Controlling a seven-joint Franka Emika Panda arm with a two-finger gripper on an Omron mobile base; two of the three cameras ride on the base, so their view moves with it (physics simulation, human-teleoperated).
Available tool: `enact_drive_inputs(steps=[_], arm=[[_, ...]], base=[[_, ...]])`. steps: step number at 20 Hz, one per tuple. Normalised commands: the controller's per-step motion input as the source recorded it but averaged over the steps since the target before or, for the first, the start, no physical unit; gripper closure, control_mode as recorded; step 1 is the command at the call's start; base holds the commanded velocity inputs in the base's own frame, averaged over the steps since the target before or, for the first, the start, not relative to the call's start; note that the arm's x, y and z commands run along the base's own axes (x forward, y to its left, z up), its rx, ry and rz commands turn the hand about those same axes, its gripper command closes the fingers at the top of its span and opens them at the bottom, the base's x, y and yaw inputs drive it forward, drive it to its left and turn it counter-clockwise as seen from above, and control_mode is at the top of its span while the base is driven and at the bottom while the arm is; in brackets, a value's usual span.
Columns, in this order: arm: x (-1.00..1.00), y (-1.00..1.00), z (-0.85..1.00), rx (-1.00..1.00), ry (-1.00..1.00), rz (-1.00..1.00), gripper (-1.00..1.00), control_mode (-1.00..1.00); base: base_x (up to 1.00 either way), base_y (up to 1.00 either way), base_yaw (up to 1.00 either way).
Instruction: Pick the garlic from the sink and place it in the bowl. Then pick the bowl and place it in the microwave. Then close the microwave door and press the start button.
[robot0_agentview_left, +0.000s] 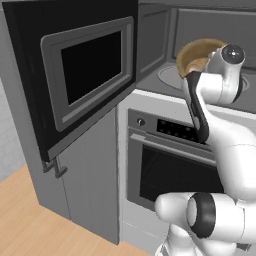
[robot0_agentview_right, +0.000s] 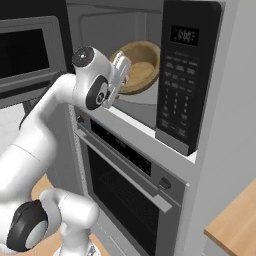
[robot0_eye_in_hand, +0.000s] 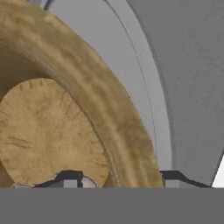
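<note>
Fingers (robot0_eye_in_hand: 120, 178) astride the rim of the bowl (robot0_eye_in_hand: 87, 109): one tip inside the wall, the other outside, wall between them. They pinch it. Bowl tilted, sitting over the round turntable (robot0_eye_in_hand: 144, 100) inside the microwave (robot0_agentview_right: 187, 75) cavity. A small pale lump at the inner fingertip may be the garlic (robot0_eye_in_hand: 89, 183); too little shows to be sure. Microwave door (robot0_agentview_left: 75, 75) swung wide open, well off to the side.
</note>
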Motion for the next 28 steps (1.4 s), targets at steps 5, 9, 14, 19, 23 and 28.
enact_drive_inputs(steps=[5, 9, 14, 19, 23, 28], arm=[[0.52, 0.03, 0.02, 0.0, -0.18, -0.06, -1.0, -1.0], [-0.62, 0.2, 0.13, -0.01, -0.53, -0.01, -1.0, -1.0], [-1.0, 0.36, 0.2, -0.01, -0.54, 0.0, -1.0, -1.0], [-1.0, 0.33, 0.39, -0.08, -0.4, 0.08, -1.0, -1.0], [-1.0, 0.42, 0.44, -0.18, 0.05, 0.29, -1.0, -1.0], [-1.0, 0.3, 0.41, -0.18, 0.07, 0.33, -1.0, -1.0]], base=[[0.0, 0.0, 0.0], [0.0, 0.0, 0.0], [0.0, 0.0, 0.0], [0.0, 0.0, 0.0], [0.0, 0.0, 0.0], [0.0, 0.0, 0.0]])
